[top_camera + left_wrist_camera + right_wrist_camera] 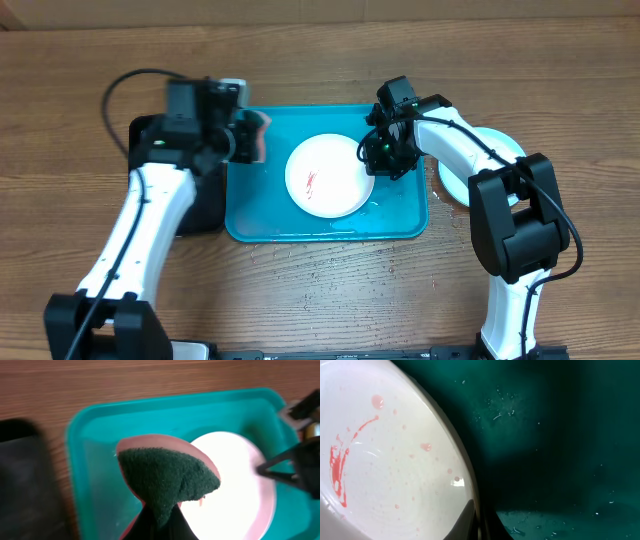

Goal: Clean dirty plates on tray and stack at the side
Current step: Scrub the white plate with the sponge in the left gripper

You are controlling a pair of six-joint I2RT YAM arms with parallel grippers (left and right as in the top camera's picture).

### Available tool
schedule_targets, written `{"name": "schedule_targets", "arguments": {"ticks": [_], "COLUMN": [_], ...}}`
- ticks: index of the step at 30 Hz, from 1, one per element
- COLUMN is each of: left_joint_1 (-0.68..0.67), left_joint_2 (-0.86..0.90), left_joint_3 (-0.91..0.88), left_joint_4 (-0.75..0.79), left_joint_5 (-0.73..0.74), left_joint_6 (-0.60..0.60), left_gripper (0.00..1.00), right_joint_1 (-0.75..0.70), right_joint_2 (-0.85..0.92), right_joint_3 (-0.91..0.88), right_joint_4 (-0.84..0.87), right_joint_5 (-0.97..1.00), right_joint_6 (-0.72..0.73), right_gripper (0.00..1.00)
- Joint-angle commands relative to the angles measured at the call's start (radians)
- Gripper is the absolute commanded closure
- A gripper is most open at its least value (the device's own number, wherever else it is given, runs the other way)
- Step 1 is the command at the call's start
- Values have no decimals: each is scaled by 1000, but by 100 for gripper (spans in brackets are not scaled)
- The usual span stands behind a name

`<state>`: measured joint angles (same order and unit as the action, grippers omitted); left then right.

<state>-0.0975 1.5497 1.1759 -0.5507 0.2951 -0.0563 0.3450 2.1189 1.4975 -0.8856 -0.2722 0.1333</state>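
A white plate (328,176) with red smears lies in the turquoise tray (400,215). My right gripper (377,153) is shut on the plate's right rim. In the right wrist view the plate (385,460) fills the left side, and the gripper (479,525) pinches its edge over the wet tray floor (560,435). My left gripper (248,140) is shut on a pink sponge with a green scouring face (165,477), held above the tray's left end, left of the plate (235,495). Another pale plate (500,147) rests on the table right of the tray, partly hidden by my right arm.
A black tray (205,205) sits against the turquoise tray's left side, under my left arm, and shows again as the black tray (20,485) in the left wrist view. Wooden tabletop (320,290) surrounds everything. Water drops lie near the tray's front edge.
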Motion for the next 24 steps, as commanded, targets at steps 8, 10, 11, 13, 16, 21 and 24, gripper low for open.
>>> {"name": "schedule_targets", "arguments": {"ticks": [8,10,11,13,16,21,24], "left_joint_1": [-272,-305,-321,-347,-362,-327,-291], "left_joint_2": [203,245,264,301,351,369,371], "left_joint_3": [13,13,13,13,13,14,14], "left_joint_4": [130,143,150,163,179,182,145], "left_joint_5": [-38,-33,-33,-42,-55,-39,-48], "left_joint_6": [-241,-253,-255,-254,-255,-283,-285], "left_gripper": [96,96,96,96,96,96,96], "right_joint_1": [41,41,41,41,41,41,41], "right_joint_2": [11,11,11,11,11,11,11], "right_joint_3": [-4,-4,-4,-4,-4,-4,-4], "right_joint_4": [2,2,5,8,8,8,8], "right_joint_5": [74,74,74,73,73,74,74], "right_joint_6": [-56,-56,-56,-56,-56,-56,-56], "right_gripper": [96,96,96,96,96,96,96]}}
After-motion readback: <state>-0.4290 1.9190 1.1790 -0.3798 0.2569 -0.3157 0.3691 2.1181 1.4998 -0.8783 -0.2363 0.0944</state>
